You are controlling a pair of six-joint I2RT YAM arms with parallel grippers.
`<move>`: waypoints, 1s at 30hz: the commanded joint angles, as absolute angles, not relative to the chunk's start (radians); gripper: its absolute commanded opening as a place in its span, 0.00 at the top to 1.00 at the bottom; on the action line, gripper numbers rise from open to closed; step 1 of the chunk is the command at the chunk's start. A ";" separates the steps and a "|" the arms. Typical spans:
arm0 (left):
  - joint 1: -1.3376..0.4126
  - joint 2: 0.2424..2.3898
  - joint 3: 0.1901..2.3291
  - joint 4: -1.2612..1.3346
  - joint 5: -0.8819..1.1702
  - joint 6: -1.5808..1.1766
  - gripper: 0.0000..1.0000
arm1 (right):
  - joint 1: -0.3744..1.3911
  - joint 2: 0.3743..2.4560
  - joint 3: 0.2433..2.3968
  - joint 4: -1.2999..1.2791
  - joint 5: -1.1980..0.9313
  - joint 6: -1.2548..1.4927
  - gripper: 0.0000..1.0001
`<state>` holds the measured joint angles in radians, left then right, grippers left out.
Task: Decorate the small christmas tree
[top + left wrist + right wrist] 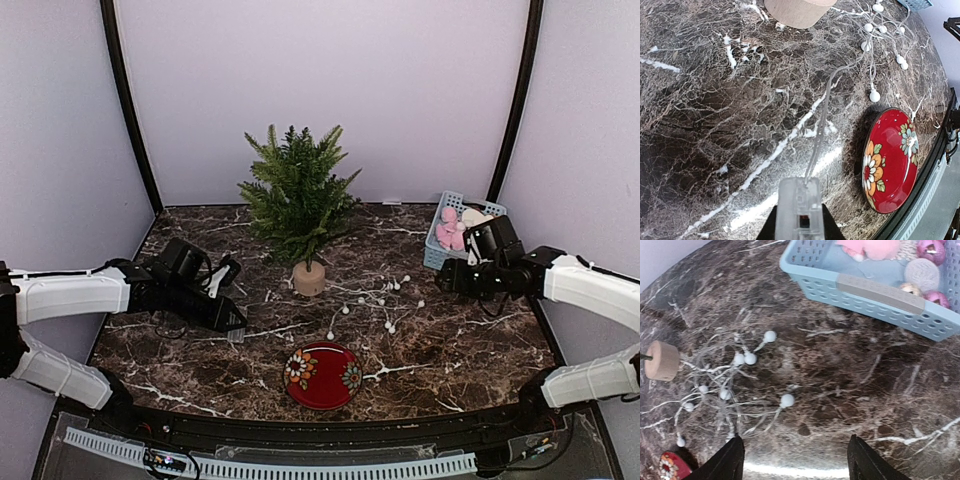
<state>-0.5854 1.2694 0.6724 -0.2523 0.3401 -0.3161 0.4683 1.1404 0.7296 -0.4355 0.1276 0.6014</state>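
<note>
Right gripper [795, 452] spread, empty; left gripper [799, 227] clamps clear plastic box [799, 197]. Small christmas tree [297, 200] upright, dark green, light-wood stump [308, 278]; wrist views crop its branches.

No readable text or labels appear anywhere.

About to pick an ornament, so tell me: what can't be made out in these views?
- Blue basket: the right wrist view cuts its contents off at the top edge; from above, the right arm covers part of it.
- Small christmas tree: both wrist views show little more than its wood base.
- Left gripper: in the left wrist view its tips are hidden by the clear plastic box.
</note>
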 commanded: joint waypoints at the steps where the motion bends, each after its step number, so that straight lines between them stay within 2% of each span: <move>1: -0.585 1.264 0.680 -0.262 0.363 -0.304 1.00 | 0.508 1.164 0.784 -0.324 -0.055 0.460 0.24; 9: -0.585 1.266 0.678 -0.264 0.358 -0.308 1.00 | 0.621 1.420 0.960 -0.322 0.072 0.406 0.26; 14: -0.585 1.264 0.679 -0.268 0.354 -0.314 1.00 | 0.621 1.605 1.038 -0.224 0.041 0.436 0.29; 17: -0.585 1.253 0.678 -0.271 0.337 -0.320 1.00 | 0.621 1.704 1.091 -0.206 0.011 0.442 0.35; 19: -0.585 1.242 0.675 -0.268 0.321 -0.325 1.00 | 0.621 1.748 1.116 -0.202 -0.016 0.443 0.42; 20: -0.585 1.235 0.674 -0.267 0.313 -0.329 1.00 | 0.621 1.757 1.124 -0.199 -0.029 0.443 0.52; 22: -0.583 1.230 0.674 -0.280 0.273 -0.343 1.00 | 0.620 1.744 1.140 -0.219 -0.008 0.451 0.88; 23: -0.580 1.230 0.680 -0.291 0.224 -0.350 1.00 | 0.617 1.718 1.150 -0.244 0.043 0.453 1.00; 27: -0.506 1.231 0.683 -0.365 0.130 -0.390 1.00 | 0.516 1.522 1.198 -0.398 0.193 0.462 1.00; 30: -0.393 1.195 0.649 -0.328 0.171 -0.424 1.00 | 0.395 1.343 1.246 -0.495 0.252 0.430 1.00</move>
<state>-0.5026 1.2530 0.6720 -0.3119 0.2058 -0.3706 0.5331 1.5745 1.1431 -0.3882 0.1074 0.4530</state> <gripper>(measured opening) 0.185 0.018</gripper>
